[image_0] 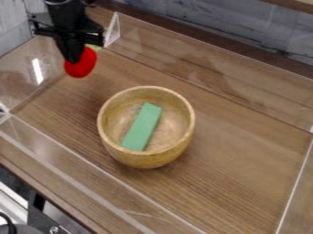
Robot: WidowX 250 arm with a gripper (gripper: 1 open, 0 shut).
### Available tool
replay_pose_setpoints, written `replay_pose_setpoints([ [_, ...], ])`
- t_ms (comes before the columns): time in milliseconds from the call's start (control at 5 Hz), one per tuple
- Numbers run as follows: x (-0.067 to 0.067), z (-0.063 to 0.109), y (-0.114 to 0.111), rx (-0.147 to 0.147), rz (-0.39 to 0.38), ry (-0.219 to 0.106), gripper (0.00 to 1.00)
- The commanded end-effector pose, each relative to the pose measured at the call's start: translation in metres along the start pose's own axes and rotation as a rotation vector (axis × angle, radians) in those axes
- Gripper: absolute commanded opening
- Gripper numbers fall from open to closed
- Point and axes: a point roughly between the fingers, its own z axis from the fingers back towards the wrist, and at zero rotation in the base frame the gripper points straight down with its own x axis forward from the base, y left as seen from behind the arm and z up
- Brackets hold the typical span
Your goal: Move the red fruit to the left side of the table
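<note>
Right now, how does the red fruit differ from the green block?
The red fruit is small, round and red; the green block is long, flat-sided and green. The fruit hangs in the claw above the table; the block lies in the wooden bowl. Both are brightly coloured.

The bowl (148,157) stands on the table (239,110) about midway between the left and right edges and somewhat nearer the front edge than the back. The block (142,126) lies inside it, slanted, its lower end toward the front-left and its upper end toward the back-right. Well apart from the bowl, behind it and to its left, the gripper (79,53) hangs over the table close to the back-left corner with the fruit (80,63) clamped at its tip, and low walls (27,151) stand along the table's edges around it all.
</note>
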Motion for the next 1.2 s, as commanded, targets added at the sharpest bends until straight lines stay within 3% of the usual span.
replay_pose_setpoints([
  [0,0.003,-0.006,0.007,0.003,0.009,-0.036,0.0],
  [400,0.003,-0.027,0.009,0.008,0.088,-0.024,0.0],
  [1000,0.014,-0.066,0.024,-0.007,0.188,0.002,0.0],
])
